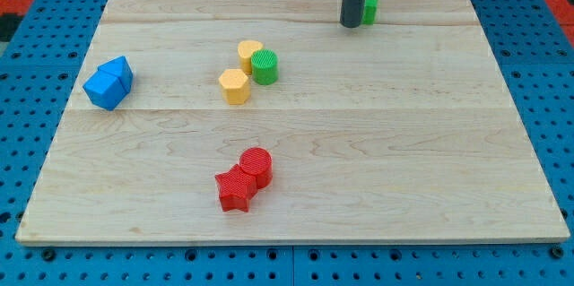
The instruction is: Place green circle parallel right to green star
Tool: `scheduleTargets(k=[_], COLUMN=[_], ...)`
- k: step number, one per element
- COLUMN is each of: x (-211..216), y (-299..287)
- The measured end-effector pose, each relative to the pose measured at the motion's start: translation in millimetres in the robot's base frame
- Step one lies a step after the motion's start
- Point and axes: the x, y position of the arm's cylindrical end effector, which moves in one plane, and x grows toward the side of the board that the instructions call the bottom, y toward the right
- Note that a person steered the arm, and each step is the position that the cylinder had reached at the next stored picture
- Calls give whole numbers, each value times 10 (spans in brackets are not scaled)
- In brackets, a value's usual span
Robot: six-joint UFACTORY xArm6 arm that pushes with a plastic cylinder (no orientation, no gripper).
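The green circle (265, 66) stands upright near the board's middle top, touching a yellow block (249, 55) on its left. The green star (369, 7) is at the view's top, right of centre, mostly hidden behind my dark rod. My tip (351, 24) rests on the board just left of and touching or nearly touching the green star. The tip is well to the right of and above the green circle.
A second yellow block (235, 86) lies below-left of the green circle. Two blue blocks (108, 82) sit together at the left edge. A red circle (256, 166) and red star (235, 189) sit together at the bottom centre. The wooden board (430, 160) lies on a blue pegboard.
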Motion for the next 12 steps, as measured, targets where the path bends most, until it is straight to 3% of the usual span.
scheduleTargets(k=[1,3,5,7,9,12], x=[30,1183,1126,1015,896,657], y=[55,-245,-1543,-1693,-2464,-2157])
